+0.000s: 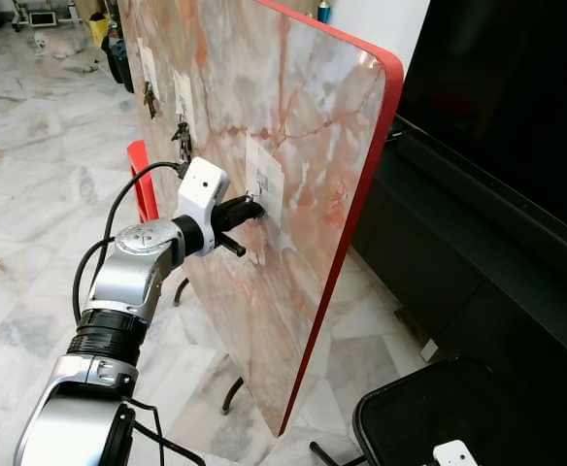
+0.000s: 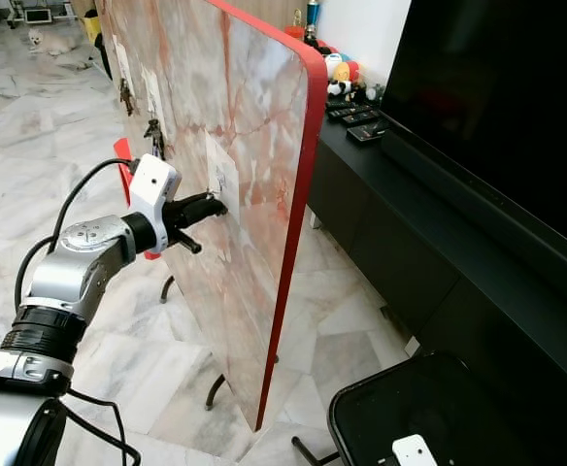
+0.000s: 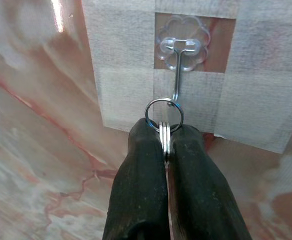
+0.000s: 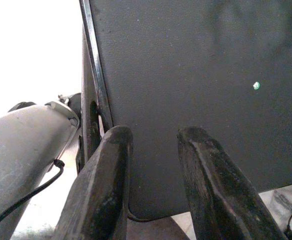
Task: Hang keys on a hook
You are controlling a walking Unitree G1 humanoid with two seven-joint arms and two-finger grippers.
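Left gripper [image 3: 166,134] up against the tilted marble table [image 1: 293,126], fingers [image 3: 136,170] pressed together on the keys [image 3: 164,140], flat blades pinched edge-on between the pads. Key ring [image 3: 164,114] poking out just past the fingertips, standing roughly upright and face-on to the wrist camera. Straight beyond the ring, the wire hook [image 3: 176,75], long shank running away from the fingers in line with them, curled lower end right at the ring's far rim. Looks threaded through, or at least overlapping; cannot tell for sure whether the tip is inside the loop or just behind it. Clear flower-shaped pad [image 3: 181,44] holding the hook to a pale patch [image 3: 123,70] on the marble.

Seen from the head cameras, left gripper [image 1: 248,209] tip-on at that same patch, forearm level, only the key ring between fingers and hook.

Judgement: ring-over-hook alignment looks about done, so next call is likely a slight settle, then a release.

Right gripper [image 4: 153,150] idle, fingers [image 4: 106,170] spread apart, nothing between them, dark panel [image 4: 201,75] beyond.
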